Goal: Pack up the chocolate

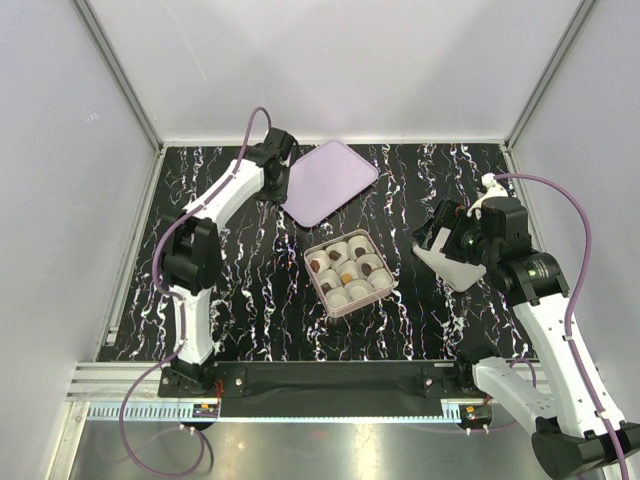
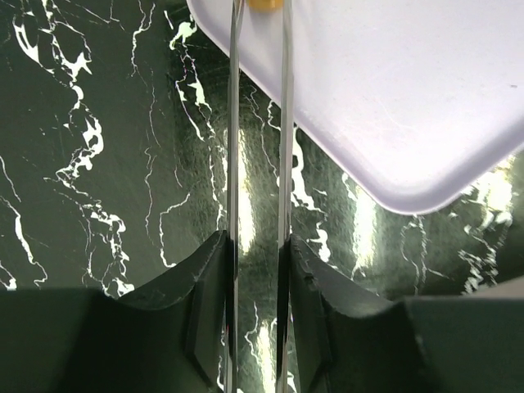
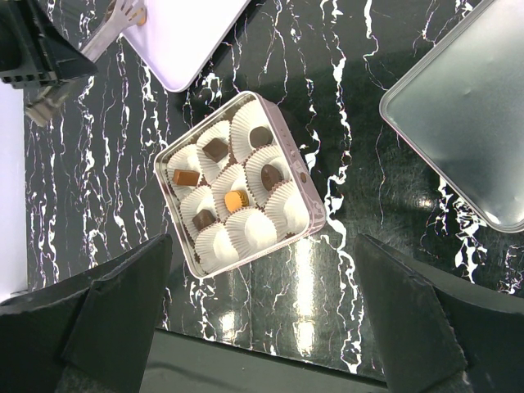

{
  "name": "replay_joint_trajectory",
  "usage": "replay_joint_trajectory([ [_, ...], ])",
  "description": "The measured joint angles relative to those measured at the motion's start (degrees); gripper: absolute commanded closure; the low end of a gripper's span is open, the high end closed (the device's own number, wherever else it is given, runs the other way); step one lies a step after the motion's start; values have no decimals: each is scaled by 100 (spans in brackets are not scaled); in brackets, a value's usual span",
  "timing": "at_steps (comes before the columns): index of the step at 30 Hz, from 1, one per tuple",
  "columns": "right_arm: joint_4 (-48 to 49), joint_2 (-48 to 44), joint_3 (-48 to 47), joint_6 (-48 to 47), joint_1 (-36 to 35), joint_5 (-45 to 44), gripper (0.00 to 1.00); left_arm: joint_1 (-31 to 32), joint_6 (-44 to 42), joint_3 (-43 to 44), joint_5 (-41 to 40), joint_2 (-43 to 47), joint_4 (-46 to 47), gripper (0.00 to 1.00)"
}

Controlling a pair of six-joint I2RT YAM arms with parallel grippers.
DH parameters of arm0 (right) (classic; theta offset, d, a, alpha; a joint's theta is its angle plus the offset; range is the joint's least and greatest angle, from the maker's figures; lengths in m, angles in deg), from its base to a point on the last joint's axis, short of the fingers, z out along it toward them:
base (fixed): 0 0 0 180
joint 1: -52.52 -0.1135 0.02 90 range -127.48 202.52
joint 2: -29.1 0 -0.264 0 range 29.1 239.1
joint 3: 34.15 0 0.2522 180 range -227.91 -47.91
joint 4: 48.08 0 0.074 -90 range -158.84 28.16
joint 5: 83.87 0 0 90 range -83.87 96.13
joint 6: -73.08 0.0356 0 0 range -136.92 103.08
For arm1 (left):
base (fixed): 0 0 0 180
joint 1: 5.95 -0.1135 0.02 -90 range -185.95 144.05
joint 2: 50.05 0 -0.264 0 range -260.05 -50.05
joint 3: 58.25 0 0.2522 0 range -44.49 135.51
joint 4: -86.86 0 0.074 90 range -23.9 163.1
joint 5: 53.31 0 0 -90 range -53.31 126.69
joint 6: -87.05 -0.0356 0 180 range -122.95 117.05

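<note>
Chocolate (image 3: 215, 149) fills six cups of the box (image 3: 301, 172) mid-worktop (image 1: 250, 290); three cups (image 3: 250, 229) are empty. Further off, at eleven o'clock, an orange piece (image 2: 265, 3) sits pinched in the tongs (image 2: 234, 123) over the lavender tray. If the squeeze slackens or the blades twist, I judge it drops short. My left jaws clamp the tongs, partly closed. My right jaws gape wide, holding nothing.
</note>
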Motion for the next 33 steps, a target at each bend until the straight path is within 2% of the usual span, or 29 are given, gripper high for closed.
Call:
replay_joint_trajectory([
  [11, -7, -28, 0, 2, 0, -2, 0, 142, 92, -264, 435, 859, -107, 64],
  [20, -9, -55, 0, 4, 0, -4, 0, 468, 61, -702, 774, 1674, -31, 57],
  [27, -7, -22, 0, 46, 0, -2, 0, 667, -278, -695, 1003, 1523, 413, 54],
  [33, -9, -22, 0, 50, 0, -2, 0, 1010, -730, -284, 1034, 732, 680, 53],
])
